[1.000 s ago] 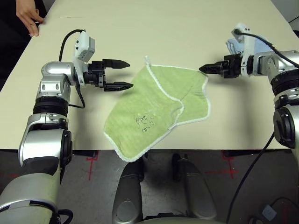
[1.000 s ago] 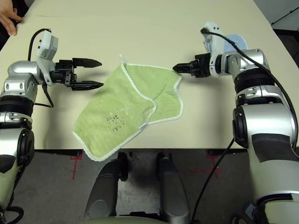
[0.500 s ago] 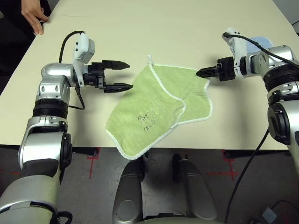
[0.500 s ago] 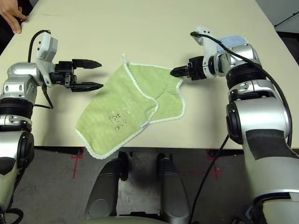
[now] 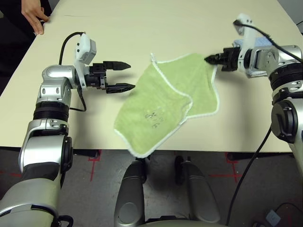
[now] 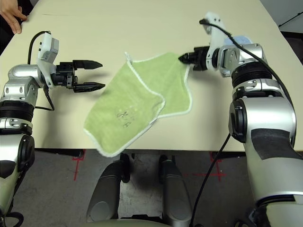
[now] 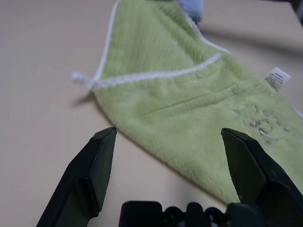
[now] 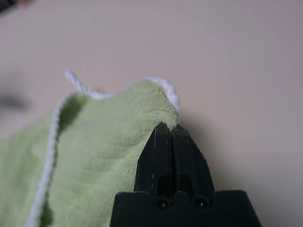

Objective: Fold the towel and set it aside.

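The towel (image 5: 165, 101) lies rumpled on the desk (image 5: 142, 28), partly folded over itself, its near corner hanging over the desk's front edge. The right gripper (image 5: 208, 58) is pinched tight on the towel's far right corner, fingers together with the white scalloped edging poking out just past the tips, and that corner is raised off the desk. On the towel's left side, the left gripper (image 5: 124, 75) hovers with its fingers spread apart, holding nothing, just beside the towel's left edge and not touching it. The small loop (image 5: 151, 57) sticks out at the towel's far corner, and the dark embroidered motif (image 5: 152, 118) sits toward the towel's near end. Behind the right gripper, a light blue cloth (image 5: 261, 41) peeks out on the desk. Well away from the towel, at the desk's far left corner, a person's hand (image 5: 33, 19) rests
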Robot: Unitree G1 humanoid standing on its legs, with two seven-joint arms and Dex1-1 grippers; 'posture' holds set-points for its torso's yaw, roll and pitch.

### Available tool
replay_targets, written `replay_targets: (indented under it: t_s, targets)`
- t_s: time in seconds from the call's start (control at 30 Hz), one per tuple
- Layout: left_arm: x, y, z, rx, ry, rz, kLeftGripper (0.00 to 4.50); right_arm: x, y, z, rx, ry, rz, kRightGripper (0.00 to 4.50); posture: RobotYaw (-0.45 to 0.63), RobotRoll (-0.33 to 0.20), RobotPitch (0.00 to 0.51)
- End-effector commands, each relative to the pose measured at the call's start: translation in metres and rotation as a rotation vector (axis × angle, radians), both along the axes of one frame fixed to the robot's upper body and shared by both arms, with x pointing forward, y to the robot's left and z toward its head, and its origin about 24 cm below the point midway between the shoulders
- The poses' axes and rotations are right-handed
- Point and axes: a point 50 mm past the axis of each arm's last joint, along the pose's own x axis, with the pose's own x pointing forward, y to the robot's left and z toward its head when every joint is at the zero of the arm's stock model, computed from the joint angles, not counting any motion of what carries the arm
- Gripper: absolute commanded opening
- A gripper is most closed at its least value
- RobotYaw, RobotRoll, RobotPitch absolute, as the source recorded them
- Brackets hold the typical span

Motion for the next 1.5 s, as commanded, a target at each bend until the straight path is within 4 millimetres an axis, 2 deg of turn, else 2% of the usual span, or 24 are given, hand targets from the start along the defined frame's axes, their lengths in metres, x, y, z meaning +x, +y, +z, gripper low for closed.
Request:
replay_targets:
  t_s: [0.03, 0.2, 0.37, 0.47, 0.5, 0.7, 0.97, 1.07, 1.2, 1.4, 1.5]
  targets:
    - [0.003, -0.006, -0.003, -0.070, 0.000, 0.064, 4.50, -0.006, 0.005, 0.011, -0.039, -0.210, 0.074, 0.02, 0.05, 0.000, 0.293]
    - [0.007, -0.014, -0.005, -0.096, -0.013, 0.069, 4.50, -0.013, 0.030, 0.051, -0.032, -0.430, 0.125, 0.02, 0.05, 0.000, 0.285]
    - [0.014, -0.030, 0.000, -0.136, -0.038, 0.067, 4.50, -0.036, 0.053, 0.136, 0.121, -0.689, 0.128, 0.02, 0.04, 0.000, 0.281]
    - [0.016, -0.036, 0.004, -0.159, -0.042, 0.048, 4.50, -0.052, 0.060, 0.177, 0.208, -0.768, 0.108, 0.02, 0.03, 0.000, 0.287]
    - [0.017, -0.038, 0.005, -0.164, -0.043, 0.044, 4.50, -0.055, 0.061, 0.183, 0.212, -0.782, 0.104, 0.02, 0.03, 0.000, 0.289]
    - [0.021, -0.050, 0.016, -0.251, -0.046, 0.043, 4.50, -0.056, 0.067, 0.189, 0.137, -0.781, 0.071, 0.02, 0.03, 0.000, 0.287]
    - [0.033, -0.069, 0.049, -0.413, -0.117, 0.185, 4.50, -0.051, 0.074, 0.185, 0.106, -0.741, 0.047, 0.02, 0.04, 0.000, 0.287]
    - [0.034, -0.082, 0.064, -0.446, -0.159, 0.227, 4.50, -0.049, 0.076, 0.181, 0.103, -0.724, 0.046, 0.02, 0.05, 0.000, 0.288]
    - [0.031, -0.114, 0.092, -0.605, -0.146, 0.263, 4.50, -0.045, 0.079, 0.176, 0.109, -0.699, 0.046, 0.02, 0.06, 0.000, 0.288]
    - [0.019, -0.145, 0.111, -0.762, -0.088, 0.267, 4.50, -0.043, 0.078, 0.174, 0.116, -0.685, 0.029, 0.02, 0.06, 0.000, 0.291]
    - [0.014, -0.149, 0.109, -0.765, -0.075, 0.244, 4.50, -0.042, 0.077, 0.172, 0.119, -0.678, 0.021, 0.02, 0.06, 0.000, 0.292]
